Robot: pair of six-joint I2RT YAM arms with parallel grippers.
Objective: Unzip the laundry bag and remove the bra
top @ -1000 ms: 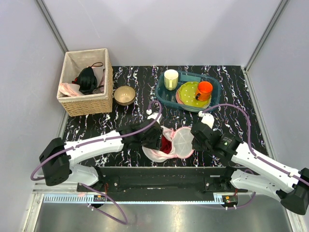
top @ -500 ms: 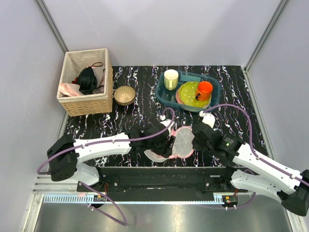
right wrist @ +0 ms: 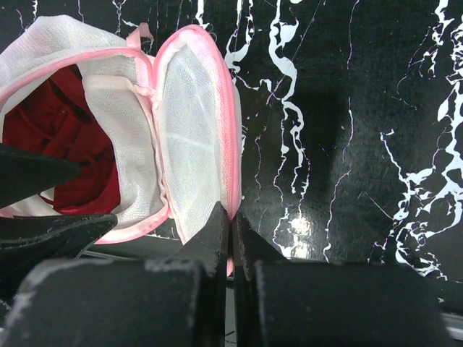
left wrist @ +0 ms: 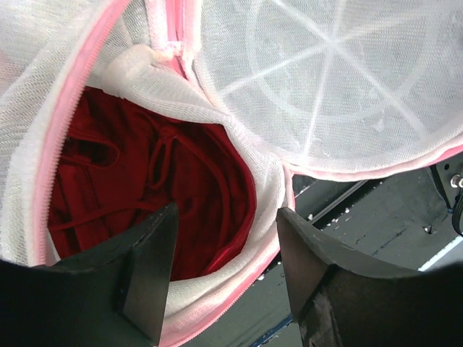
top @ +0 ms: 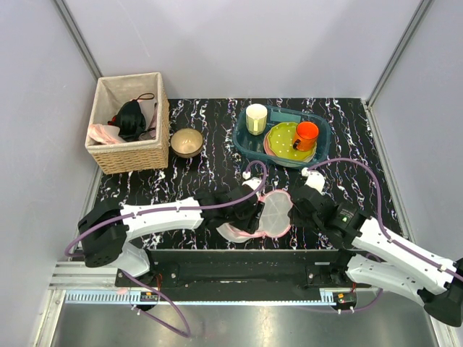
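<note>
step: extracting; laundry bag (right wrist: 189,137) lying unzipped | right gripper (right wrist: 230,242) is pinching its right rim, jaws shut | left gripper (left wrist: 226,275) is hovering wide open over the bra (left wrist: 145,195), empty | next: dipping in; closing on fabric

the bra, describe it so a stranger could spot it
At the middle of the near edge of the black marbled table lies a round white mesh laundry bag with pink trim, unzipped. Inside is the dark red fabric bra with thin straps, the only red cloth there.
</note>
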